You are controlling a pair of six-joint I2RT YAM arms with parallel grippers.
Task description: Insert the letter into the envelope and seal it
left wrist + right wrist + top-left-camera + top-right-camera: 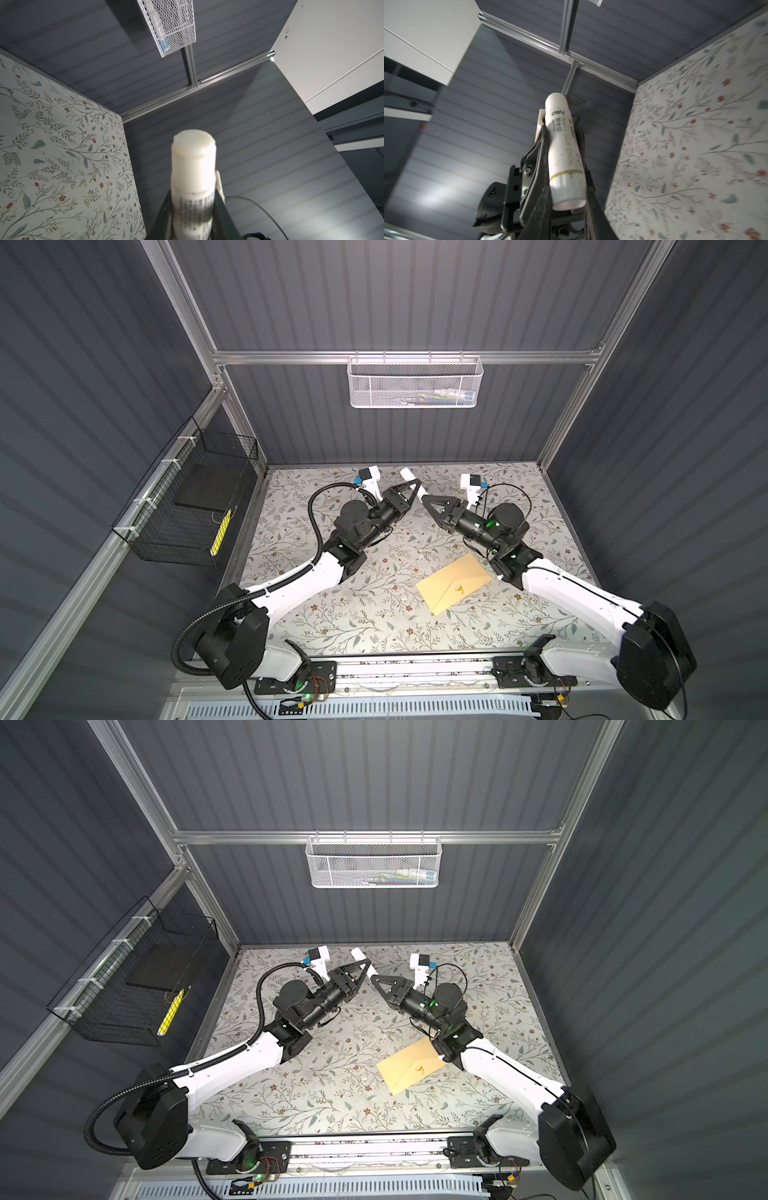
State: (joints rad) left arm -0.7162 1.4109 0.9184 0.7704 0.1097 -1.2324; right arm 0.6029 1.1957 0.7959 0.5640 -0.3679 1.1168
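Left claw (413, 485) and right claw (426, 499), up near the floral-patterned table's (332, 614) far edge, both clamp one white cylindrical glue stick (564, 149); the tan kraft-paper envelope (453, 585) lies slantwise towards the near right corner, nearer the right arm, the letter unseen.

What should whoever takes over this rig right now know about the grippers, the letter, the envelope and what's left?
Left gripper: shut on the white glue stick, raised above the far half of the table.
Right gripper: at the stick's end with its jaws either side; a firm clamp is not clear.
Envelope: flat on the table beside the right arm, with the flap folded over the body.
Letter: not in view; likely inside, unconfirmed.
Done: probably the insertion.
Left: I cannot tell whether the flap is glued. Check it, then glue and press if needed.
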